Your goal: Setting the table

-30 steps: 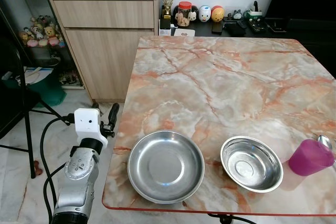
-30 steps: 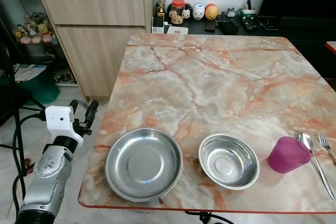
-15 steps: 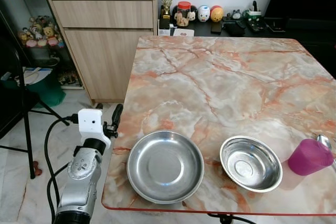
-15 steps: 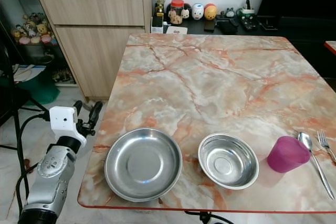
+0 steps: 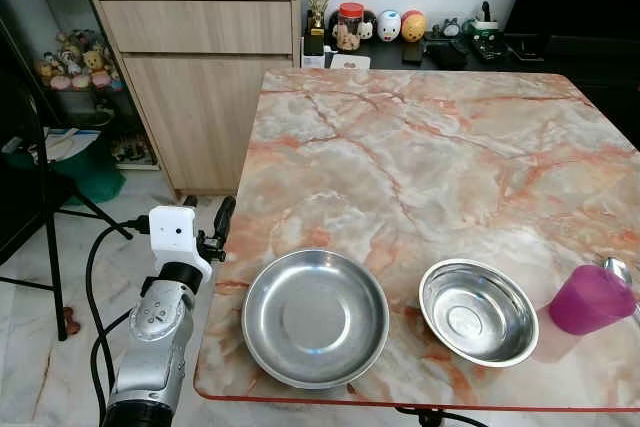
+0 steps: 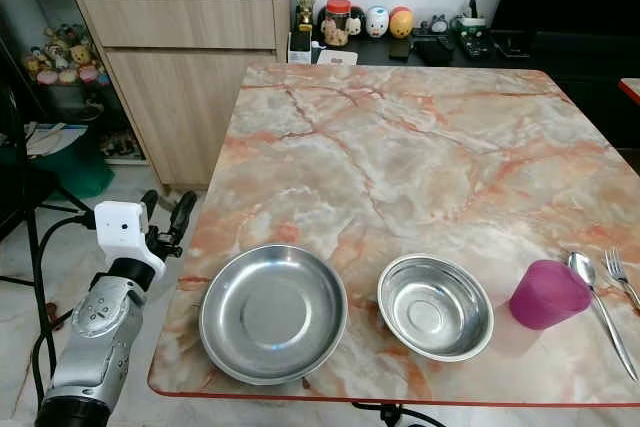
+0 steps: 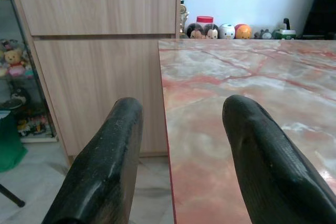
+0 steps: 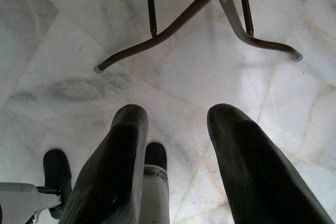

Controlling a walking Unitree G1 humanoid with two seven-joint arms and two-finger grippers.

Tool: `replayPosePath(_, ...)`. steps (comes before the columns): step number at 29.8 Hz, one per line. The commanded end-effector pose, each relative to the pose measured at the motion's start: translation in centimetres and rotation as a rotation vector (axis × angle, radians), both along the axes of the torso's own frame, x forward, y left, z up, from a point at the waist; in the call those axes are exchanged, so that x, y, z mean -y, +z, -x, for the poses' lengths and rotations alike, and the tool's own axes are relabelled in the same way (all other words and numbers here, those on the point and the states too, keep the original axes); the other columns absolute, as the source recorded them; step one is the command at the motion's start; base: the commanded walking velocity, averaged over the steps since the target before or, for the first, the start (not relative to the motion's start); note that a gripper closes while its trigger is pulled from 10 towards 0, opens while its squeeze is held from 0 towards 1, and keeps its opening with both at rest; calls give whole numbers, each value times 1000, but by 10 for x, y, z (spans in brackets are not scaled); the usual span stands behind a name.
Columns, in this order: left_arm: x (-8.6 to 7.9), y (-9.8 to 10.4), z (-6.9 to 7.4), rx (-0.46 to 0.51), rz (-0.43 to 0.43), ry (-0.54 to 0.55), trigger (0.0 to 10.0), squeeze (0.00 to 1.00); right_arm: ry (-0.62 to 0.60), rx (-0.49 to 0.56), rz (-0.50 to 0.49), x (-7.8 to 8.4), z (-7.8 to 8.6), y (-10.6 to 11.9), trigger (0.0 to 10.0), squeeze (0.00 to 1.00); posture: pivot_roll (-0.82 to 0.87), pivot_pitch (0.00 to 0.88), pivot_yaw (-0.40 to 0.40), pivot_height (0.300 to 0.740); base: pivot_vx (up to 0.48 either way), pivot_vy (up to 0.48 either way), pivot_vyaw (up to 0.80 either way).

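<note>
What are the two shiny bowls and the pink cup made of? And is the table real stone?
The wide plate and the deeper bowl look like polished steel: silvery, with mirror-like reflections. The pink cup looks like plastic, see-through and tinted. The table has pink-orange marble veining and a glossy finish, but whether it is real stone or a printed surface cannot be told.

Bare marble table point(image 5: 420, 157) beyond plate point(image 5: 315, 318), bowl point(image 5: 478, 311), cup point(image 5: 590, 299)

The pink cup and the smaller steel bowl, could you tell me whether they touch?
Apart. In the right eye view, bare marble shows between the pink cup and the smaller steel bowl.
</note>
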State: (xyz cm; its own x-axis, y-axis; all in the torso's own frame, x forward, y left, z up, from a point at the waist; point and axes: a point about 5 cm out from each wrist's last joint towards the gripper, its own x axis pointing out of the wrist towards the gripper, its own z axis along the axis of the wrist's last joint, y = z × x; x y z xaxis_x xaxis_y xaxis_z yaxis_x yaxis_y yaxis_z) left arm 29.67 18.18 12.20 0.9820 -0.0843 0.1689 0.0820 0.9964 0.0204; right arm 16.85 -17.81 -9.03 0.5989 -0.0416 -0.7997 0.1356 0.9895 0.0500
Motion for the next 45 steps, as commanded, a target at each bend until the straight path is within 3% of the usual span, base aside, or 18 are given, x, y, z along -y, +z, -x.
replayPosePath(1,1,2,-1,15,17,-4,10000,0,-12,-2,-3,2,1,0,10000,0,60,0,-32,740,-270,0,0)
replayPosePath(15,2,2,-1,16,17,-3,10000,0,-9,-3,-2,2,1,0,10000,0,60,0,-33,740,-243,0,0)
replayPosePath(31,3,4,-4,6,10,-10,10000,0,-8,-2,-3,2,1,0,10000,0,60,0,-32,740,0,0,0)
replayPosePath(34,6,7,-6,-4,44,-56,10000,0,-6,-3,-3,2,1,0,10000,0,60,0,-33,740,0,0,0)
replayPosePath(38,15,13,-8,-65,110,-197,10000,0,-3,-4,-2,2,0,0,10000,0,64,0,-33,740,0,0,0)
replayPosePath(42,8,9,-7,-127,90,-199,10000,0,-4,-4,-3,2,1,0,10000,0,59,0,-29,740,0,0,0)
replayPosePath(44,6,7,-3,-184,125,-238,10000,0,-5,-5,-3,2,1,0,10000,0,62,0,-31,740,0,0,0)
replayPosePath(45,5,8,1,-203,139,-268,10000,306,-5,-5,-2,2,1,0,10000,0,61,0,-29,740,0,0,0)
